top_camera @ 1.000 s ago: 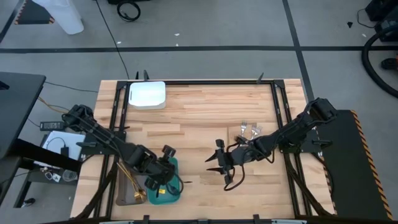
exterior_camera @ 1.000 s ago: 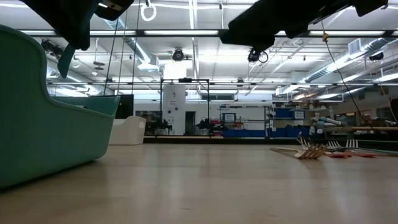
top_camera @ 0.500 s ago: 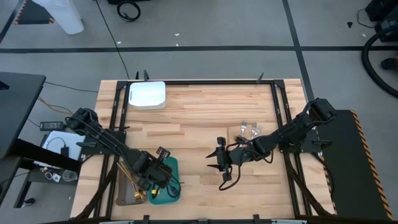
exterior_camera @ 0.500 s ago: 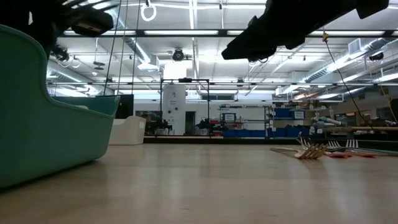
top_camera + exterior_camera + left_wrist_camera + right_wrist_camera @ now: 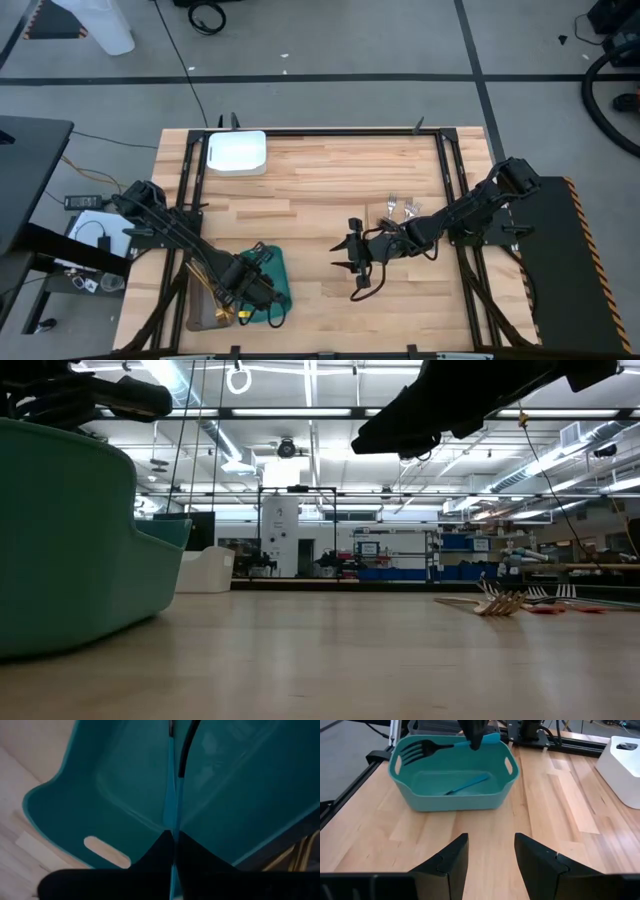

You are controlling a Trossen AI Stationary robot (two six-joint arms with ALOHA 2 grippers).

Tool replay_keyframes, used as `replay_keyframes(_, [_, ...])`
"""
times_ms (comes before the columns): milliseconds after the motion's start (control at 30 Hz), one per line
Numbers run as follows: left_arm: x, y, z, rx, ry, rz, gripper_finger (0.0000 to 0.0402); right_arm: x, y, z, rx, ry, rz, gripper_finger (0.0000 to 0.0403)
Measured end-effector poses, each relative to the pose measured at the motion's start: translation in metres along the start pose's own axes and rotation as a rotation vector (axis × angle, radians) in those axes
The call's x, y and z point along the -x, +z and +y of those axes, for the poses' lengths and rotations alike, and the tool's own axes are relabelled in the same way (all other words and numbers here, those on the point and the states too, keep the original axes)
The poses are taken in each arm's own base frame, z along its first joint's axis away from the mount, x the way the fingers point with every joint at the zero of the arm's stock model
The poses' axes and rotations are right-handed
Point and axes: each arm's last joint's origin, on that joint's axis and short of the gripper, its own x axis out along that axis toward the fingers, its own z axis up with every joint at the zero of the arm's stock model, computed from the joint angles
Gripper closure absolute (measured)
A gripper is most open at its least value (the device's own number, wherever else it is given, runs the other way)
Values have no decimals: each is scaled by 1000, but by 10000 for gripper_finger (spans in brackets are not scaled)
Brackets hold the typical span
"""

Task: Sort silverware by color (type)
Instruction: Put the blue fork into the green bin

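My left gripper (image 5: 247, 283) points down over the teal tray (image 5: 420, 802) at the table's near left, shut on a fork (image 5: 427, 747) with dark tines and a teal-blue handle. A second teal-blue piece (image 5: 467, 784) lies flat on the tray's floor. My right gripper (image 5: 352, 268) hangs open above bare wood near the table's middle, touching nothing. Several loose forks (image 5: 398, 210) lie in a pile on the wood at the right; the low view shows this pile (image 5: 500, 603) too. My left gripper pinches the fork's teal-blue handle (image 5: 487, 739) between its two fingers (image 5: 192, 855), nearer the handle's free end than the tines. The fingers come from above, pointing down, and lie across the handle. The fork is level, lifted clear just above the tray's rim.
A grey tray (image 5: 200, 312) holding gold pieces stands left of the teal tray. A white tray (image 5: 236, 152) sits at the far left corner. Black rails (image 5: 450, 170) run along the table's sides. Bare wood lies between the two grippers.
My left gripper has sunk and shifted toward the table's near left over the teal tray, tipping until it points straight down, with the fork still in its fingers.
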Motion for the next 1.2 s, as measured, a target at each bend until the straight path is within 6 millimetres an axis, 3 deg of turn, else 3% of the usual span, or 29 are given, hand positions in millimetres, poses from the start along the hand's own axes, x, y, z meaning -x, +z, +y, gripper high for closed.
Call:
replay_keyframes(267, [-4,3,-4,-34,0,7,373,0,0,1,-10,28,6,233])
replay_keyframes(667, [-3,5,-3,38,2,-15,303,1,-3,3,-36,62,35,233])
replay_keyframes(1200, [46,24,13,131,61,-188,317,6,-37,-10,-164,-39,396,233])
